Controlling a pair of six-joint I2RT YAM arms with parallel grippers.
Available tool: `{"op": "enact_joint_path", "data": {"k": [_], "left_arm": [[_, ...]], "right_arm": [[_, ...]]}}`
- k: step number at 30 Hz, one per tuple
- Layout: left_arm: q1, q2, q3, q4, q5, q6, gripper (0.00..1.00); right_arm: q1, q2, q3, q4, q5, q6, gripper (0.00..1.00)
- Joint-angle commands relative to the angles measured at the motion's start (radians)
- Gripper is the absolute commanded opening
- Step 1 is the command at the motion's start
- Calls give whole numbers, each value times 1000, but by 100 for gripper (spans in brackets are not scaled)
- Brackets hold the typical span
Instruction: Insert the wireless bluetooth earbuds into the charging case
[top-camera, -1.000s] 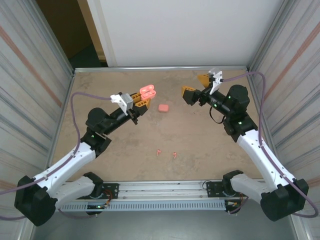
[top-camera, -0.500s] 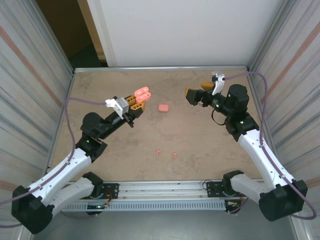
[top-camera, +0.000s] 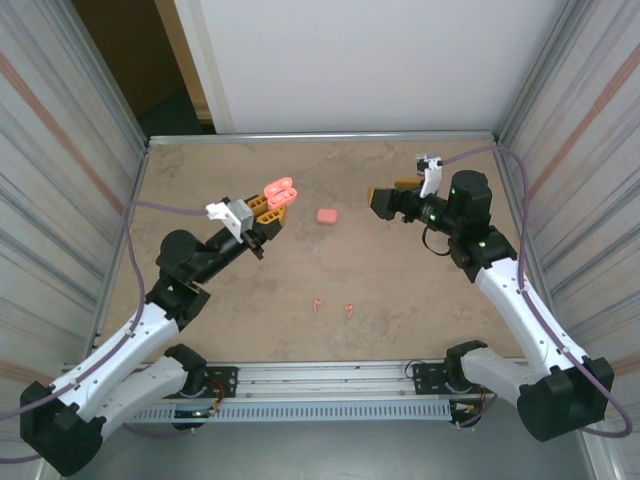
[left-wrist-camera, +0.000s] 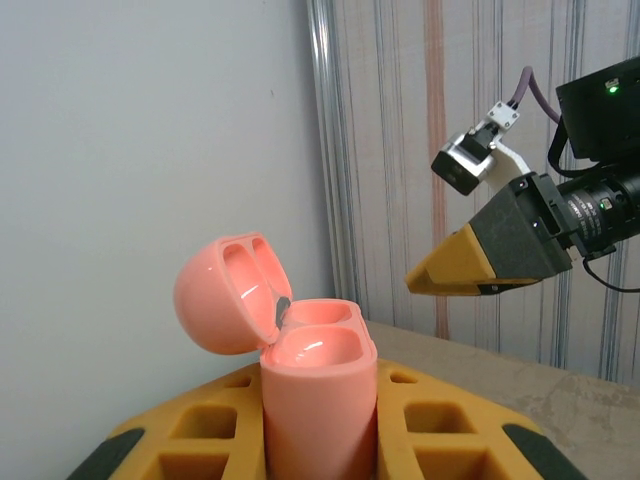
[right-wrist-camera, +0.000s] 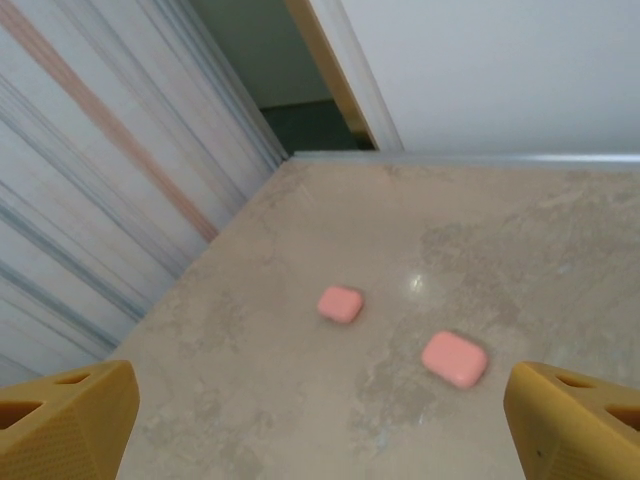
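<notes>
While the left fingers (left-wrist-camera: 450, 440) are clenching the open charging case (left-wrist-camera: 318, 400) aloft, two earbuds (top-camera: 317, 303) are lying on the desk (top-camera: 420, 290) back toward the bases (right fingers (right-wrist-camera: 70, 420) are hanging released, empty, about equally near).

A beige stone-pattern table (top-camera: 400, 290) stands between 2 striped side panels (top-camera: 60, 150). Behind is a white wall (top-camera: 380, 60), and at its left a dark opening (top-camera: 130, 70), perhaps a doorway.
</notes>
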Motion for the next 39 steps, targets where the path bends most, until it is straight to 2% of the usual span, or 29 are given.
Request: {"op": "enact_joint_path", "data": {"k": [1,9,12,28,39], "left_arm": [[8,-28,-2,-1,-15,26,0],[8,-53,-2,-22,-23,32,0],[9,-58,-3,-26,-27,32,0],[9,-63,-5,-40,-30,29,0],[8,-64,-13,-43,-35,21,0]], "right_arm": [[4,10,23,-106,-27,9,91],[14,45,33,-224,-68,11,87],[26,58,34,-273,-40,5,87],[94,132,16,-371,-76,-22,86],[215,266,20,-407,-132,-38,84]]}}
